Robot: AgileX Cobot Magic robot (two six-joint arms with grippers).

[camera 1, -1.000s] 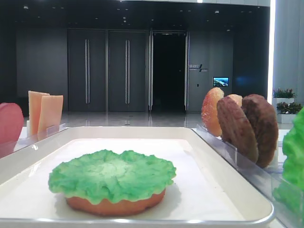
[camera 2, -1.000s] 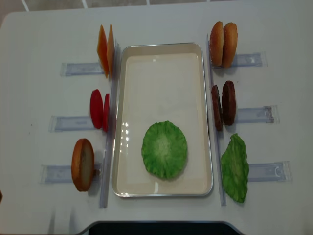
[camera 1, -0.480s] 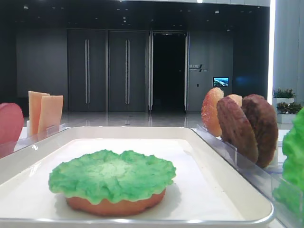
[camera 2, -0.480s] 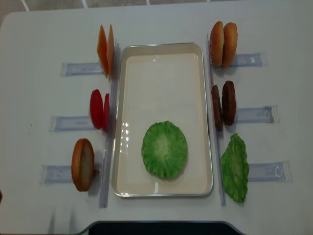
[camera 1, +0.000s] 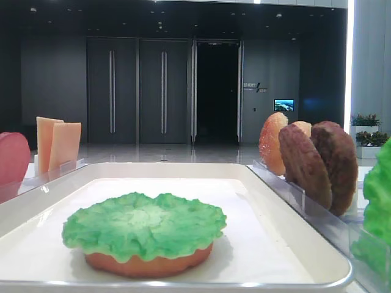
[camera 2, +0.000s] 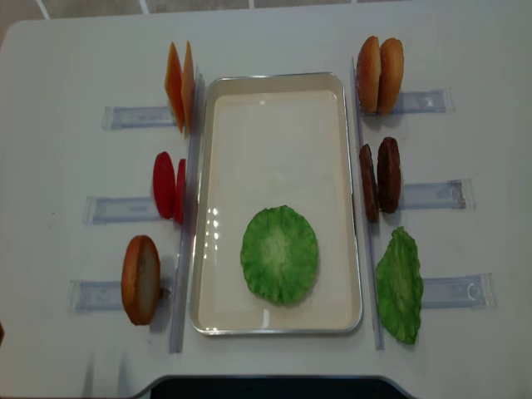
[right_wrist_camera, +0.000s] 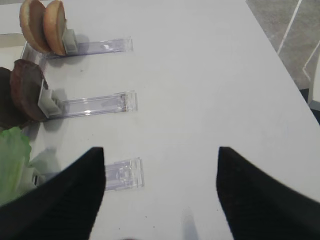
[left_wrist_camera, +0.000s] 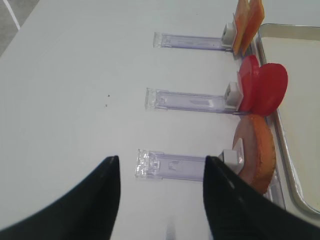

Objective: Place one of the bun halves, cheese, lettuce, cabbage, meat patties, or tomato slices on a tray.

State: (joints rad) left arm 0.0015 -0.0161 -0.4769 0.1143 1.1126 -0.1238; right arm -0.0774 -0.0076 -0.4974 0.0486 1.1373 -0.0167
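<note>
The right gripper [right_wrist_camera: 159, 187] is seen spread wide over bare table, nothing held; the left gripper [left_wrist_camera: 161, 192] likewise stands parted and empty. On the large white rectangular tray [camera 2: 274, 100], a ruffled green lettuce leaf [camera 2: 279, 253] lies at its near end on a golden-brown bun half [camera 1: 146, 265]. Further layers appear outstanding: dark brown meat patties [camera 2: 380, 179], red tomato slices [camera 2: 169, 186] and orange cheese squares [camera 2: 179, 85] are left upright in clear racks beside the tray.

The white tray [camera 2: 278, 133] lies lengthwise mid-table; near its front end a ruffled green lettuce [camera 2: 279, 253] leaf covers a flat bun half [camera 1: 146, 264]; upright in racks stand cheese [camera 2: 179, 85], tomato slices [camera 2: 169, 186] and a bun half [camera 2: 140, 279] left, two bun halves [camera 2: 379, 74], meat patties [camera 2: 380, 179] and another lettuce leaf [camera 2: 400, 285] right.
</note>
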